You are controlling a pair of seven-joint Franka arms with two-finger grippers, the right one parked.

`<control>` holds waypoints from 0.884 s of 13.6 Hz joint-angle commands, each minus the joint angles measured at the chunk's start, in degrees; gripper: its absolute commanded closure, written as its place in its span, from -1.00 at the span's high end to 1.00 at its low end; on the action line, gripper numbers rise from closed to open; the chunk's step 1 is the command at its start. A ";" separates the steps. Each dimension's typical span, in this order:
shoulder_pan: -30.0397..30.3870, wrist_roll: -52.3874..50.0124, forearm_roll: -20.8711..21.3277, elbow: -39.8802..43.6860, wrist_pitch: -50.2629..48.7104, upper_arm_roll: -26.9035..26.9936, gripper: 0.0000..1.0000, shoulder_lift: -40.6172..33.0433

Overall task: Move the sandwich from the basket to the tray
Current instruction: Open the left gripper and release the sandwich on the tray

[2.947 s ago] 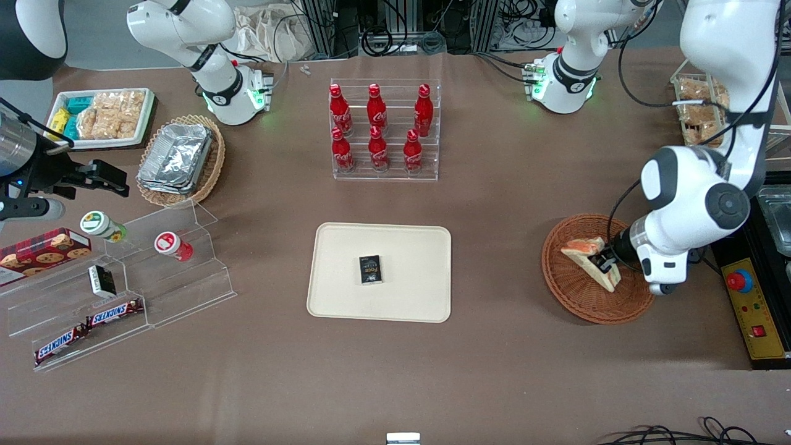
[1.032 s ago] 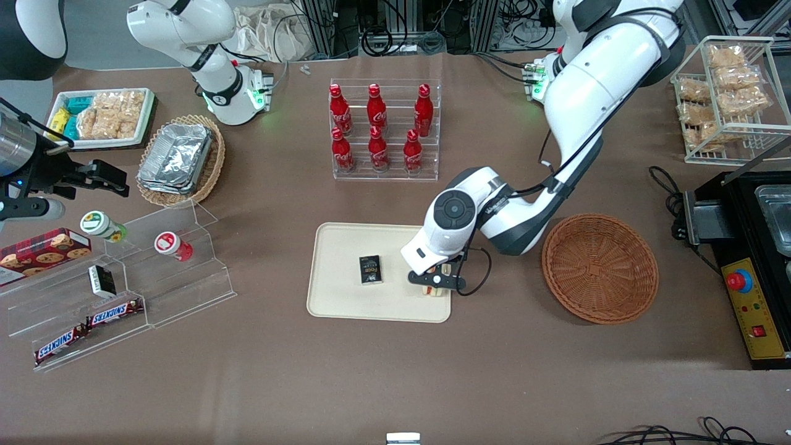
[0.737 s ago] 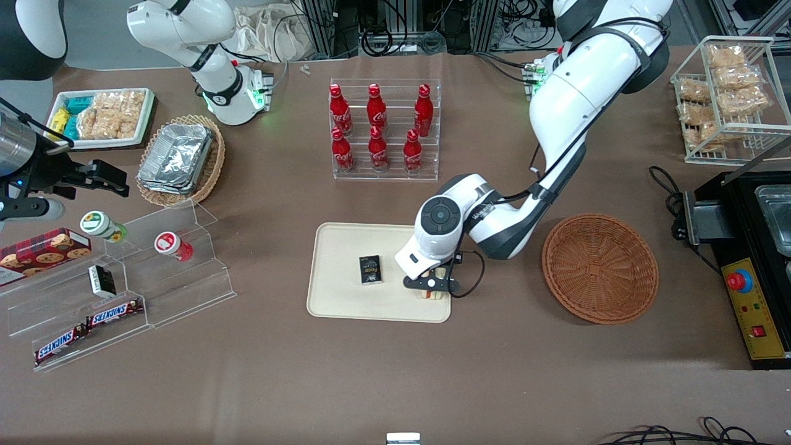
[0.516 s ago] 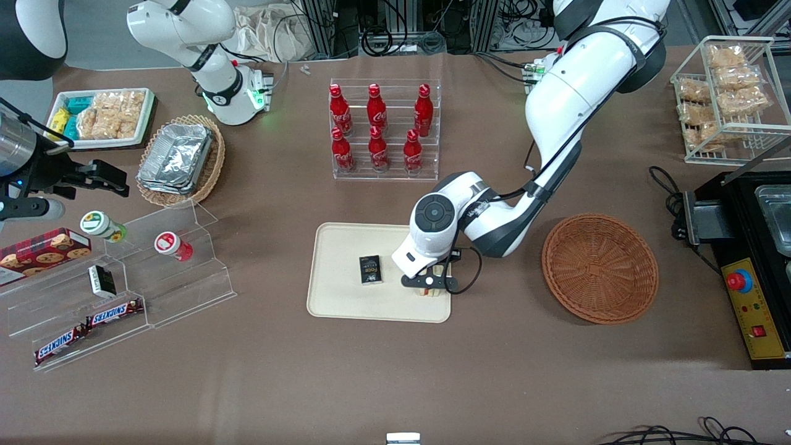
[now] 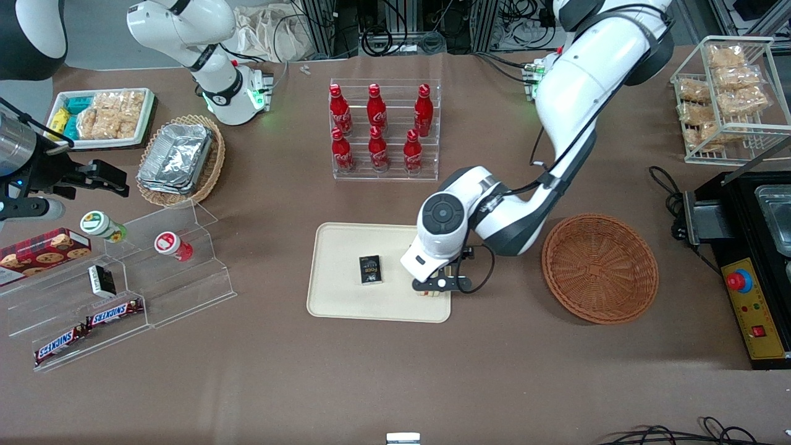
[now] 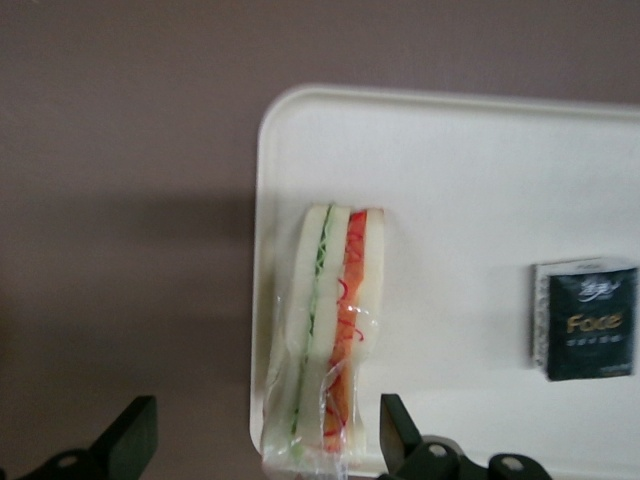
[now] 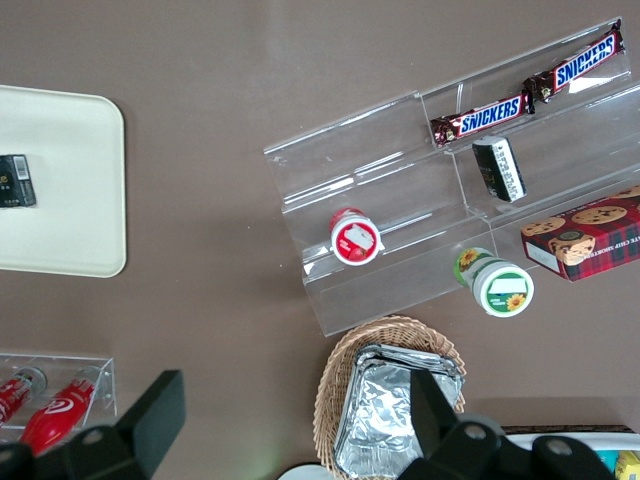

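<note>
The sandwich (image 6: pixel 326 335) is seen resting on edge on the tray (image 6: pixel 480 180) at its rim toward the basket (image 5: pixel 599 268) — directly beneath the gripper (image 6: pixel 262 440), whose jaws are spread wide and clear on both sides, its thickness lying across their gap.

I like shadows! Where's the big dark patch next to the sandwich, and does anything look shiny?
Left wrist view: a broad soft shadow darkens the table beside the sandwich, at the tray's edge; the wrap glints faintly; the gripper hangs open above it. Front view: the foil trays shine brightest.
</note>
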 commanded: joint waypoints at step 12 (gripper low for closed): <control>20.30 24.97 -8.60 -15.85 -17.31 0.20 0.99 -31.01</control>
